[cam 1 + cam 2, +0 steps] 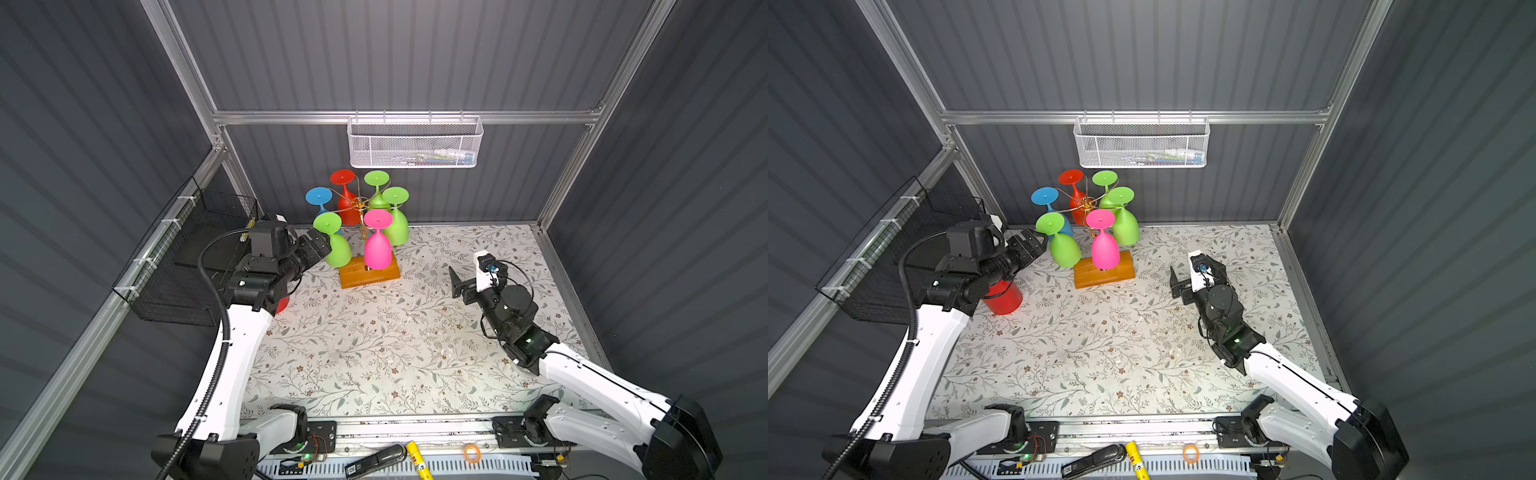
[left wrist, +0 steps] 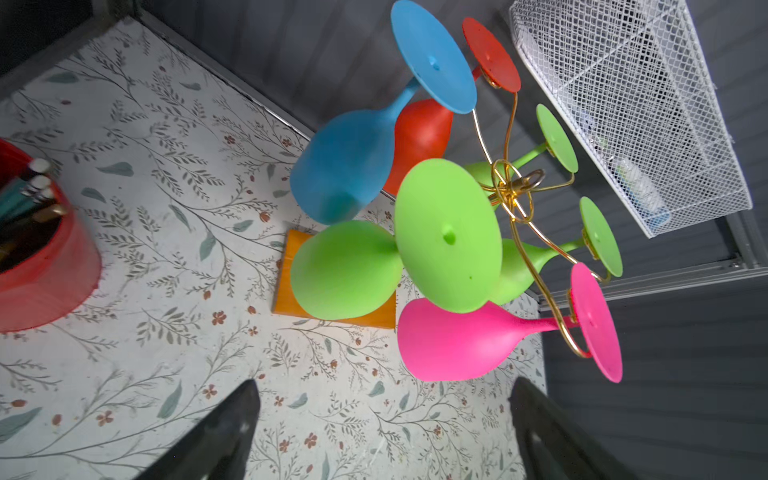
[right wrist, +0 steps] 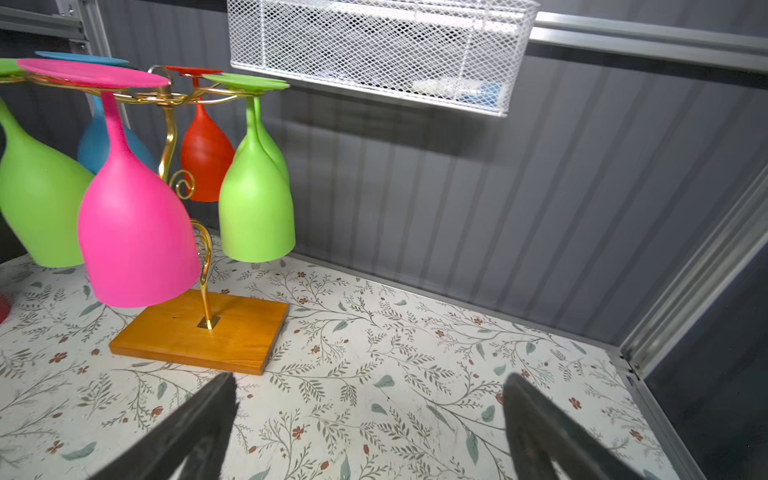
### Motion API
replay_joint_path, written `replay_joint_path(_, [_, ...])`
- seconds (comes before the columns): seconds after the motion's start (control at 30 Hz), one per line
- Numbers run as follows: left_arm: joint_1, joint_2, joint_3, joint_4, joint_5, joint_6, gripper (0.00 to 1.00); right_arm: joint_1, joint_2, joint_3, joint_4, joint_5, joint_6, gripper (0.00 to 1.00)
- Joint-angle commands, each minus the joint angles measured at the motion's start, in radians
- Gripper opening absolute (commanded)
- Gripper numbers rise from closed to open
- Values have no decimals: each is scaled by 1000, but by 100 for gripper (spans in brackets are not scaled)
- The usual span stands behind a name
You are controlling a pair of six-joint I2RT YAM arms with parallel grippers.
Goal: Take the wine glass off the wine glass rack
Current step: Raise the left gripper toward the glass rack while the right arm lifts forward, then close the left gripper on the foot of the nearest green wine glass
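Green glass hangs upside down on the rack, foot hooked over a gold arm. Its bowl is straight ahead of your L gripper, just past the tips and not btwn them yet. L jaws stand wide apart w/ nothing in them.

Pink glass and blue glass hang close by, beyond the green one from your gripper. R gripper is spread wide too, empty, well apart from the rack.

Step in hand, I'd say, is approach & grasp.
- Ease fwd till the bowl sits centred btwn the fingers, then close gently. It looks smooth and hangs free, so it may swing or slip.
- Lift a touch, then draw it back toward yourself along the arm, away from the post, so the foot clears the curl.
- Keep the pull straight, or you'll likely knock the neighbours.

Red cup w/ pencils sits under your L wrist, so mind it on the way back.
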Motion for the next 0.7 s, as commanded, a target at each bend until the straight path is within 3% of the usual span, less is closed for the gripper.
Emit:
replay_joint_path(0.0, [61, -5, -17, 112, 157, -162, 91, 20, -39, 33, -27, -29, -25, 99])
replay_joint_path(0.1, [117, -7, -75, 230, 233, -273, 88, 35, -50, 40, -33, -33, -33, 99])
replay_joint_path(0.23, [125, 23, -95, 327, 300, -344, 83, 42, -52, 56, -50, -34, -40, 99])
replay_joint_path(0.57, [129, 80, -118, 477, 357, -445, 51, 67, -33, 114, -99, -48, -19, 99])
replay_joint_path(0.67, [129, 90, -122, 485, 363, -453, 46, 82, -14, 134, -108, -42, -23, 99])
